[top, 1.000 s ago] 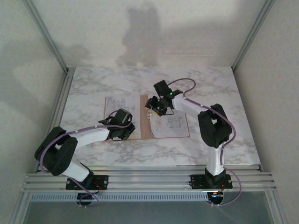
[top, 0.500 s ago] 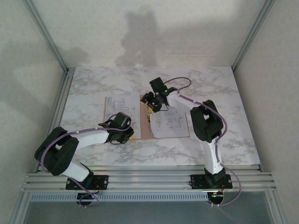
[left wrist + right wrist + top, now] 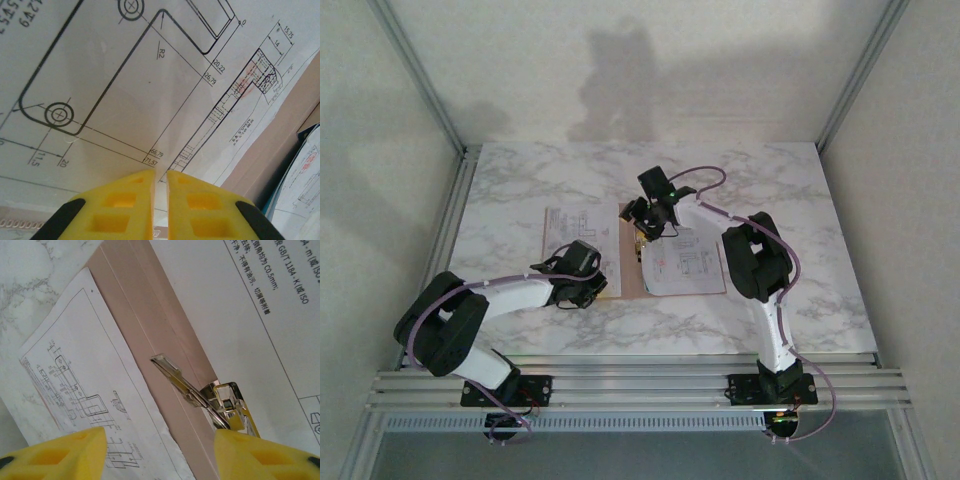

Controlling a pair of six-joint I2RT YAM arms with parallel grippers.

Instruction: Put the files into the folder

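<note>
The pinkish-brown folder point(image 3: 629, 272) lies open in the middle of the table, its spine a bare strip point(image 3: 150, 335) between two white printed files. One sheet point(image 3: 570, 224) covers the left half, another point(image 3: 688, 268) the right. My left gripper point(image 3: 582, 287) is low over the left sheet point(image 3: 125, 90), its yellow jaws point(image 3: 161, 172) shut with a hairline gap and nothing held. My right gripper point(image 3: 642, 222) hovers over the top of the spine, open point(image 3: 157, 432), one finger beside the folder's shiny metal clip point(image 3: 195, 387). A blue edge point(image 3: 304, 132) peeks out beside the folder card point(image 3: 280, 145).
Marble tabletop point(image 3: 520, 180) surrounds the folder on all sides. Aluminium frame posts point(image 3: 425, 90) and white walls close in the left, right and back. The rail point(image 3: 640, 385) holding both arm bases runs along the near edge.
My right gripper has shifted a little left and toward the back along the folder's spine, the arm folding in. The left arm has barely moved.
</note>
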